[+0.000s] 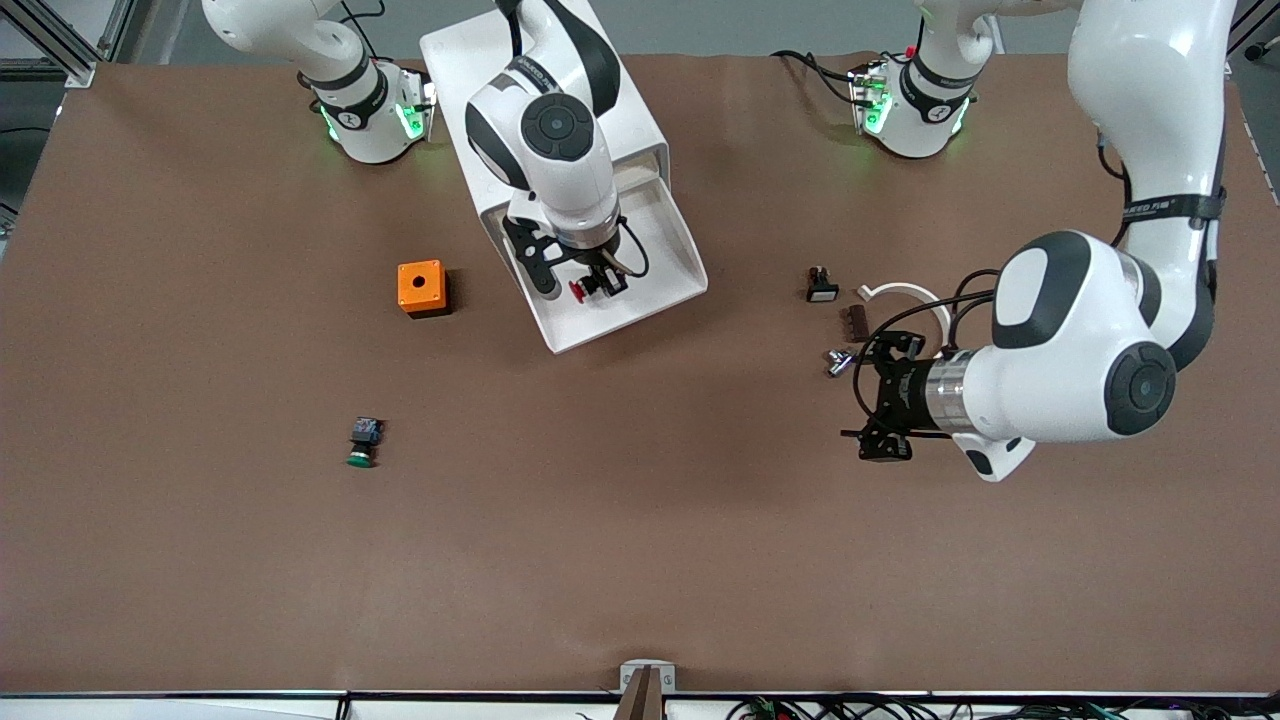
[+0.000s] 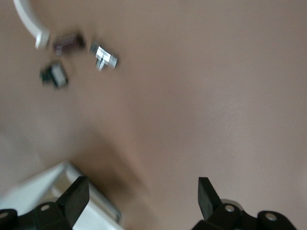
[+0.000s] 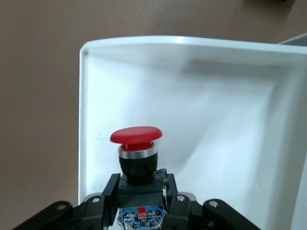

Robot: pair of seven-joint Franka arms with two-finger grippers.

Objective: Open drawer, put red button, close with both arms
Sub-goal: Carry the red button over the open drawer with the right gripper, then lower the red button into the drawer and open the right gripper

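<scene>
The drawer [image 1: 672,262] is pulled out of the white cabinet [image 1: 480,70] toward the front camera; its white floor [image 3: 216,110] fills the right wrist view. My right gripper [image 1: 590,285] is opening to let go of the red button [image 3: 136,136], still between its fingers over the open drawer, red cap [image 1: 578,291] pointing away from the wrist. My left gripper [image 1: 882,405] is open and empty, high over bare table toward the left arm's end; its fingers [image 2: 76,196] stand wide apart in the left wrist view.
A green-capped button [image 1: 362,443] and an orange box [image 1: 421,288] lie toward the right arm's end. A white ring piece [image 1: 915,293], a black switch [image 1: 822,286], a brown part [image 1: 856,322] and a metal part [image 1: 838,361] lie beside my left gripper.
</scene>
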